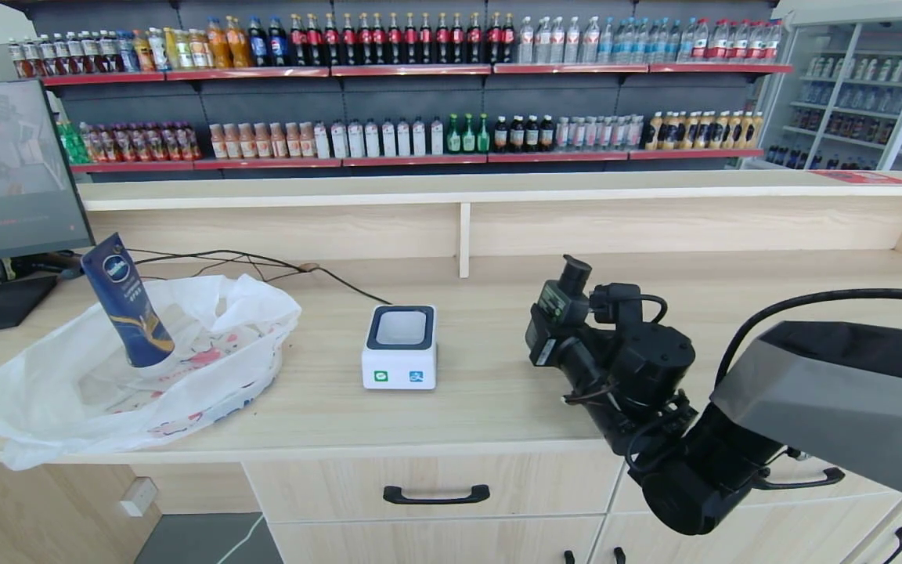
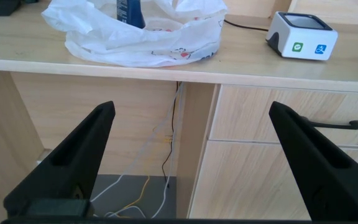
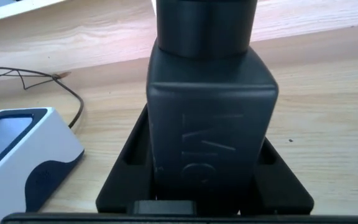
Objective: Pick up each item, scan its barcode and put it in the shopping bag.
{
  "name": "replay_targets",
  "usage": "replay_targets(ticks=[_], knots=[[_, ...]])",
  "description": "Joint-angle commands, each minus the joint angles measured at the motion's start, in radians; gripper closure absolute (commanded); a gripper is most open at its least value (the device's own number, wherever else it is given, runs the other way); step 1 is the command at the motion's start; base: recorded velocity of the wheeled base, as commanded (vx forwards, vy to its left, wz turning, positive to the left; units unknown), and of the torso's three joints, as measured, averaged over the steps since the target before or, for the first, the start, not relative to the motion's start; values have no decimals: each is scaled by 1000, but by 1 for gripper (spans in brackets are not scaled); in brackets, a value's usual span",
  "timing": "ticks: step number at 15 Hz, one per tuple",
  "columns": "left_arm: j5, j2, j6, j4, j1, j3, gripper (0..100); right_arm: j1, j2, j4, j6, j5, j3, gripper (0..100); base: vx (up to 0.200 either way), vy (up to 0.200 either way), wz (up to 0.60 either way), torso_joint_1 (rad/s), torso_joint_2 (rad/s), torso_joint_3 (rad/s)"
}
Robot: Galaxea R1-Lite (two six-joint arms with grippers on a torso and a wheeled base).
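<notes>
My right gripper [image 1: 570, 343] is down at the counter to the right of the scanner and is shut on a black bottle [image 1: 554, 302] with a round cap. The right wrist view shows the bottle [image 3: 211, 118] wedged between the fingers of the gripper [image 3: 204, 183]. The white scanner [image 1: 400, 346] with its dark window sits mid-counter, also seen as the scanner [image 3: 17, 155]. A blue tube [image 1: 126, 301] stands upright in the white shopping bag [image 1: 106, 384] at the left. My left gripper [image 2: 191, 115] is open and empty, at about counter height and facing the cabinet front.
A monitor [image 1: 5, 172] stands at the far left with cables [image 1: 247, 262] trailing behind the bag. A raised ledge [image 1: 498, 192] runs along the counter's back. Drawers with black handles [image 1: 435, 495] lie under the front edge. Drink shelves fill the background.
</notes>
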Motion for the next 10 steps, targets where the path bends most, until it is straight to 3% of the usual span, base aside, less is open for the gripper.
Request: replay_targets(ticks=[1, 10], knots=[[0, 0, -1, 0, 0, 0, 0, -2, -103, -3, 9, 0, 55, 100, 0, 0, 0, 0, 0, 0], [0, 0, 4, 0, 0, 0, 0, 20, -299, -3, -5, 0, 216, 100, 0, 0, 0, 0, 0, 0]])
